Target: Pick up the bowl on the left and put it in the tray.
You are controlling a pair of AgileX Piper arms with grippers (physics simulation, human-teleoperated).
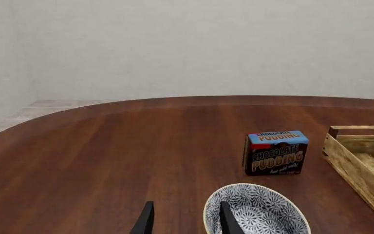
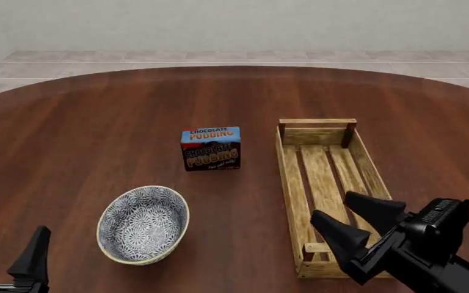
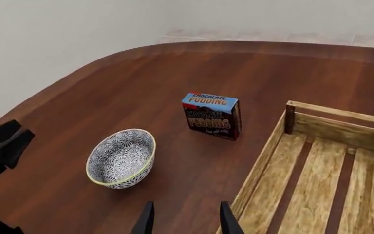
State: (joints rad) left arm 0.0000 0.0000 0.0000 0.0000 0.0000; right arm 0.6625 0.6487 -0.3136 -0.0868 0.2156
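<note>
Bowl (image 1: 257, 210) rim, frame-cropped

A chocolate pudding box (image 2: 210, 148) stood upright near the middle of the round, dark wooden table (image 2: 88, 134); a pale tiled floor (image 2: 234, 59) lay beyond.

Bowl (image 3: 121, 158) sits upright on brown table (image 3: 109, 92), patterned inside showing. Pudding box (image 3: 212, 116) stands beyond it, apart. Wooden tray (image 3: 323, 180) beside both, nothing in the part shown. Right gripper (image 3: 185, 219) fingertips spread, holding nothing, near tray's edge. Left gripper (image 3: 2, 146) partly visible near bowl.
</note>
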